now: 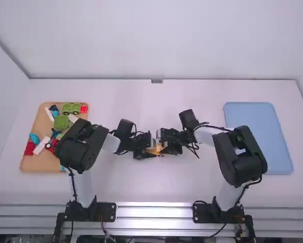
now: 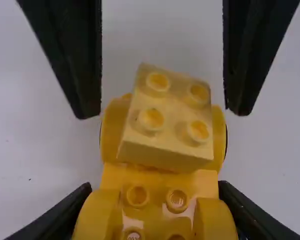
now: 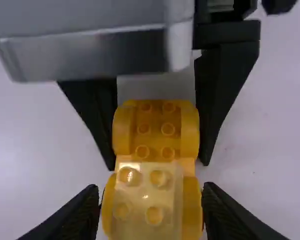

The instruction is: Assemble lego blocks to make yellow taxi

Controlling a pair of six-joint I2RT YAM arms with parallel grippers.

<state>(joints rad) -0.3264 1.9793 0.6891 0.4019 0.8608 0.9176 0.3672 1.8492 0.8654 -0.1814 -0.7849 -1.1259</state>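
Observation:
In the high view, my left gripper (image 1: 149, 147) and right gripper (image 1: 166, 146) face each other across a small yellow car body (image 1: 158, 149) at mid-table. The left wrist view has my left gripper (image 2: 156, 187), its fingers closed against both sides of the yellow body (image 2: 155, 200). A pale yellow two-by-two block (image 2: 165, 120) lies on the far end, turned and tilted, so its seating is uncertain. My right gripper (image 3: 151, 190) stands apart around that end, the same block (image 3: 144, 200) between its fingers, which look slightly clear of it.
At the far left of the table, a tan tray (image 1: 29, 164) holds several loose green, red, blue and white pieces, partly under the left arm. A blue tray (image 1: 257, 136) stands at the right, beyond the right arm's elbow.

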